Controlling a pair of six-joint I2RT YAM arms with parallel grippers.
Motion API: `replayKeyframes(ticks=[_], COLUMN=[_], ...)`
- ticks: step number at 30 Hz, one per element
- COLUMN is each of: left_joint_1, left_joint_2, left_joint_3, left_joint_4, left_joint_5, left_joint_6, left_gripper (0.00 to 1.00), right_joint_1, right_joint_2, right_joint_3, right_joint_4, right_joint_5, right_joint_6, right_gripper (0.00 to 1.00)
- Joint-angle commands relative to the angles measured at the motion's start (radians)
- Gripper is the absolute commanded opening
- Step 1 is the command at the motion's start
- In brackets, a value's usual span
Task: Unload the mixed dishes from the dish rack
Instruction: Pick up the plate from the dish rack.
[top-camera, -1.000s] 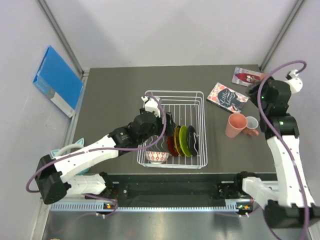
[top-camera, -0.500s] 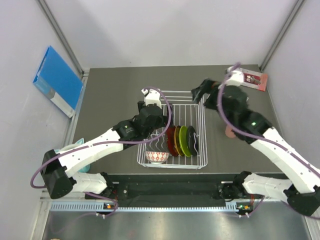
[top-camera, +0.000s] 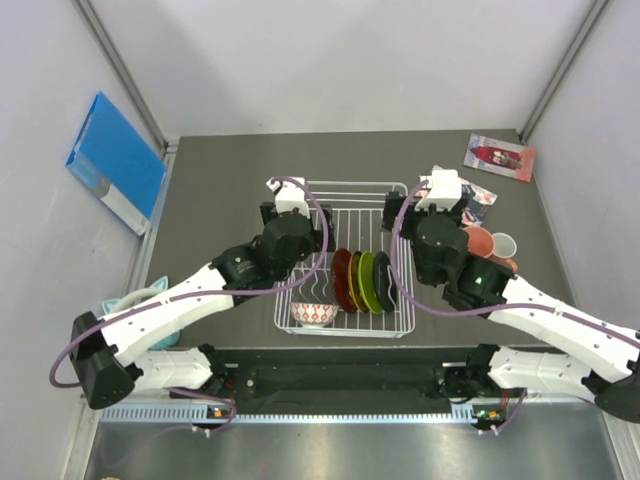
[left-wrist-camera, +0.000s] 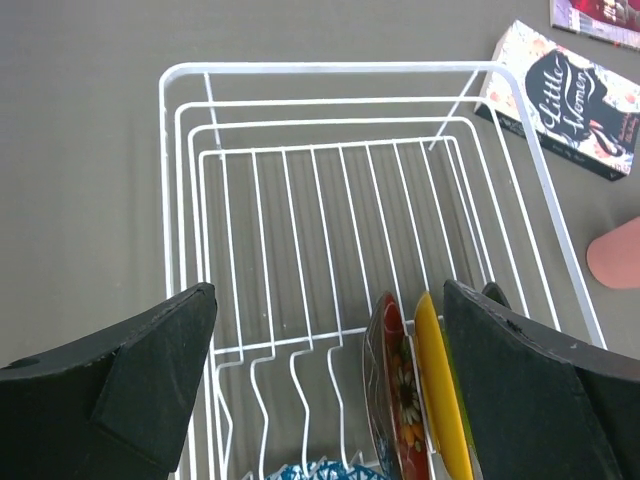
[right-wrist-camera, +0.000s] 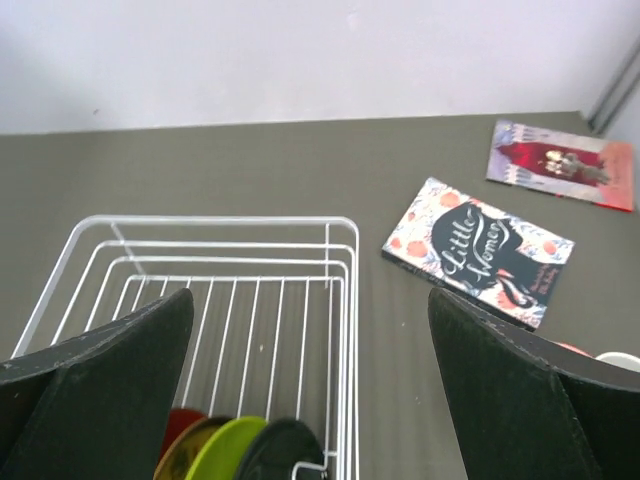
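The white wire dish rack (top-camera: 400, 262) (left-wrist-camera: 300, 75) (right-wrist-camera: 210, 222) stands mid-table. In its near slots stand a red plate (top-camera: 341, 279) (left-wrist-camera: 393, 380), an amber one (top-camera: 353, 281) (left-wrist-camera: 437, 390), a lime-green one (top-camera: 367, 282) (right-wrist-camera: 225, 450) and a black one (top-camera: 383, 283) (right-wrist-camera: 280, 445). A small patterned bowl (top-camera: 314, 313) lies in the near left corner. Right of the rack stand a pink cup (top-camera: 478, 241) (left-wrist-camera: 615, 257) and a mug (top-camera: 503, 247). My left gripper (top-camera: 298, 256) (left-wrist-camera: 330, 300) hangs open over the rack's left half. My right gripper (top-camera: 430, 252) (right-wrist-camera: 310, 300) hangs open over the rack's right edge. Both are empty.
A "Little Women" book (top-camera: 482, 197) (right-wrist-camera: 478, 250) (left-wrist-camera: 570, 100) lies beyond the cups, and a red booklet (top-camera: 499, 157) (right-wrist-camera: 560, 163) at the far right corner. A blue folder (top-camera: 115, 162) leans on the left wall. Something teal (top-camera: 135, 300) lies under the left arm.
My right arm has swung from beside the cups on the right to above the rack's right edge. My left gripper has drifted toward the rack's far left.
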Motion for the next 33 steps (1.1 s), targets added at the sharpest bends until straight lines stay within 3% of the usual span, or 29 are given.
replayKeyframes(ticks=[1,3,4,9,14,18,22,29,33], left_joint_1=[0.011,0.014,0.017,0.051,0.057,0.056,0.054,0.039,-0.013], left_joint_2=[0.006,0.063,0.080,0.097,0.103,0.190,0.200,0.155,0.146], left_joint_3=[0.092,0.137,0.172,0.162,0.148,0.224,0.226,0.165,0.168], left_joint_4=[-0.035,-0.123,-0.154,-0.138,-0.139,-0.263,-0.334,-0.310,-0.308], left_joint_5=[-0.040,-0.029,-0.035,0.115,0.137,0.112,0.121,0.163,0.151], left_joint_6=[0.011,0.005,-0.012,-0.025,0.014,0.035,0.023,-0.002,0.009], left_gripper=[0.99,0.99,0.99,0.99,0.99,0.98,0.86,0.54,0.50], right_joint_1=[0.001,-0.037,-0.055,-0.103,-0.100,-0.094,-0.094,-0.094,-0.094], right_joint_2=[0.054,0.022,0.005,-0.061,0.118,0.102,0.070,0.071,0.077], right_joint_3=[0.119,0.098,0.075,-0.034,0.193,0.161,0.113,0.081,0.077], right_joint_4=[-0.058,-0.025,0.010,0.172,-0.177,-0.157,-0.153,-0.181,-0.196], right_joint_5=[0.122,-0.008,-0.151,-0.259,-0.227,-0.242,-0.242,-0.268,-0.293], right_joint_6=[0.107,0.116,0.107,0.127,0.064,0.075,0.095,0.134,0.147], right_gripper=[1.00,1.00,0.98,1.00,1.00,1.00,0.98,0.95,0.97])
